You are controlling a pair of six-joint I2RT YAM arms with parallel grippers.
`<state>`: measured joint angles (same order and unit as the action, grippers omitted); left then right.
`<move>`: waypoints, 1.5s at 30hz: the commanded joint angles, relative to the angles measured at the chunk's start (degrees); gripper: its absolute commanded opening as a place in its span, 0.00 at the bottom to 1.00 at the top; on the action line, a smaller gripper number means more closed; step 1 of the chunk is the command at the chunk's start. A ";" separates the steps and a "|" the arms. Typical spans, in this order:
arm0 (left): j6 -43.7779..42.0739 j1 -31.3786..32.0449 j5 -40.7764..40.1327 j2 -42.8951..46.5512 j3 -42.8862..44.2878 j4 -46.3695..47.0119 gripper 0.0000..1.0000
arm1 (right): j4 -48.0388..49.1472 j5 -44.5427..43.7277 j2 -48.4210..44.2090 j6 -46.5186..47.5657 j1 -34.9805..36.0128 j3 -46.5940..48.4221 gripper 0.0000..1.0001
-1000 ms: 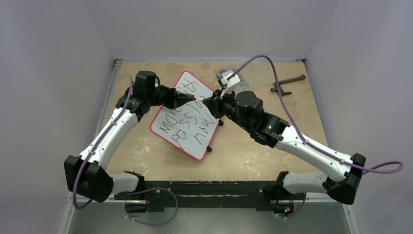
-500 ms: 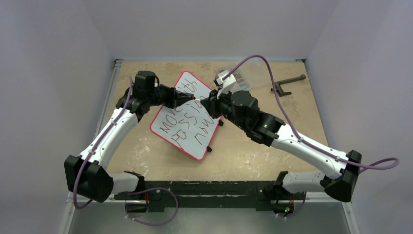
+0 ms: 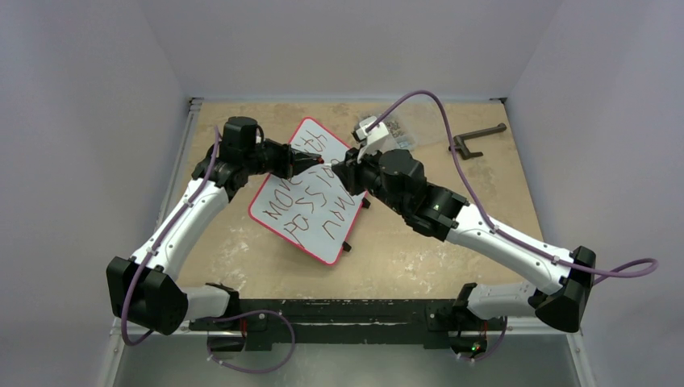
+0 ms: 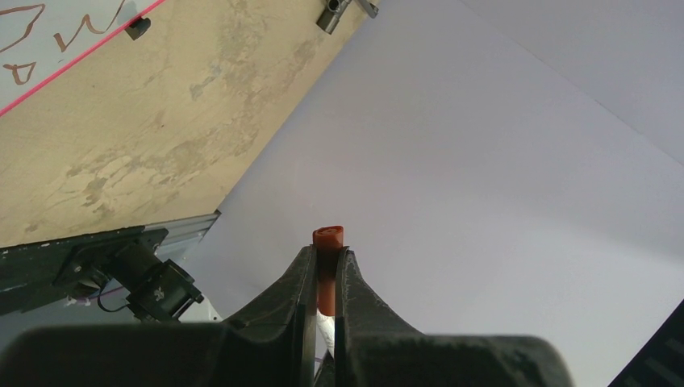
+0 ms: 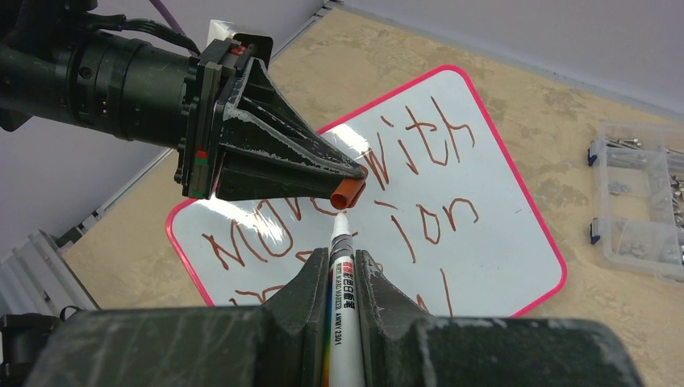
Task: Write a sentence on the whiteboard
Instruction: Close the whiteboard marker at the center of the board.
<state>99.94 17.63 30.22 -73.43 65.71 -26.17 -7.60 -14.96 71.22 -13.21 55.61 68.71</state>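
Above the whiteboard [image 3: 327, 246], two grippers are holding a marker and its cap almost nose to nose.

The left gripper [image 5: 349, 179] is pinching the orange-red cap [image 5: 348, 193] between narrow fingers, and the right gripper [image 5: 343, 266] is clamping the white marker [image 5: 344, 298], its tip [image 5: 339, 219] sitting just under the cap's mouth, seemingly off centre. The board is lying askew mid-table [image 3: 419, 242], carrying the sentence [image 5: 415, 145] in reddish-brown rows. A push with the tip meeting the rim is risking smeared ink or a cap sliding from its thin grip, and a dropped piece could be smudging the writing below.
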 commanded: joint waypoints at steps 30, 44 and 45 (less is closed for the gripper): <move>0.89 -0.66 2.28 0.85 -0.56 2.13 0.00 | 3.54 -3.82 1.64 -0.51 0.37 3.74 0.00; 0.81 -0.67 1.50 1.57 1.02 0.02 0.00 | 3.42 -5.19 3.30 -0.58 0.45 3.94 0.00; 0.38 -0.67 1.29 1.50 1.78 -0.93 0.00 | 3.44 -5.36 3.57 -0.46 0.46 4.14 0.00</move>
<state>100.49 17.37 31.05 -73.80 65.69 -25.85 -5.85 -17.61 73.56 -13.89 55.88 69.87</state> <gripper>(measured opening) 0.061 0.090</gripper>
